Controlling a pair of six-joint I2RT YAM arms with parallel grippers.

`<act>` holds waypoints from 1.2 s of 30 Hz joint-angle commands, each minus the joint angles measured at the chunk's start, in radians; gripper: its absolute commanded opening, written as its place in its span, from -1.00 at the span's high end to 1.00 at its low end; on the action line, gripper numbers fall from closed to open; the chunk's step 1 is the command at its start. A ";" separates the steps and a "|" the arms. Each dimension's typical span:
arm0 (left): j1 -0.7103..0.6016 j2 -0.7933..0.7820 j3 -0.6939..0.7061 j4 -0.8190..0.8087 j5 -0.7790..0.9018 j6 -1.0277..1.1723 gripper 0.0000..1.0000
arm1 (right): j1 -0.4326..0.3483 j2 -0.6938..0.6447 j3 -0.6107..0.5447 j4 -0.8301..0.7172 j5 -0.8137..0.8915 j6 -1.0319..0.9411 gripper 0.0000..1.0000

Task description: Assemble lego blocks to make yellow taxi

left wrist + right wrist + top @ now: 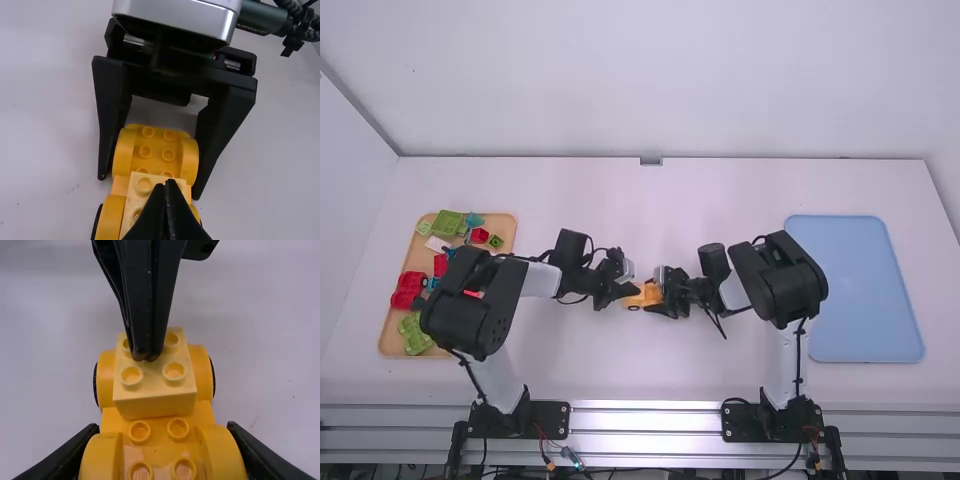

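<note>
Right tool (658, 299) held car (160, 447) by its sides. Left tool (628, 290) was narrow, fingertips together at top of block (155, 402). Block sat on car, under left tool.

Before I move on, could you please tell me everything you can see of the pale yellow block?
The pale yellow block looks like smooth plastic, squarish and straight-sided, with four round studs in two rows on top. It sits upright on the deeper yellow car body, lined up with it, between rounded side parts. The left gripper's closed fingertips are at its top, among the studs. The right gripper holds the car body, not the block. Whether it is fully pressed down, I cannot tell.
</note>
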 commanded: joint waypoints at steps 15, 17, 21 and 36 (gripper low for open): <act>-0.006 0.019 -0.029 -0.046 -0.205 0.011 0.97 | -0.002 0.014 -0.005 -0.009 0.018 0.013 -0.03; -0.006 0.040 -0.029 -0.025 -0.187 0.011 0.97 | -0.002 0.014 -0.005 -0.009 0.018 0.013 -0.03; -0.003 0.032 -0.029 0.027 -0.113 0.049 0.97 | -0.002 0.014 -0.005 -0.010 0.019 0.013 -0.03; 0.195 -0.537 -0.029 -0.011 -0.152 -0.189 -0.99 | -0.002 0.014 -0.005 -0.002 0.019 0.014 -0.10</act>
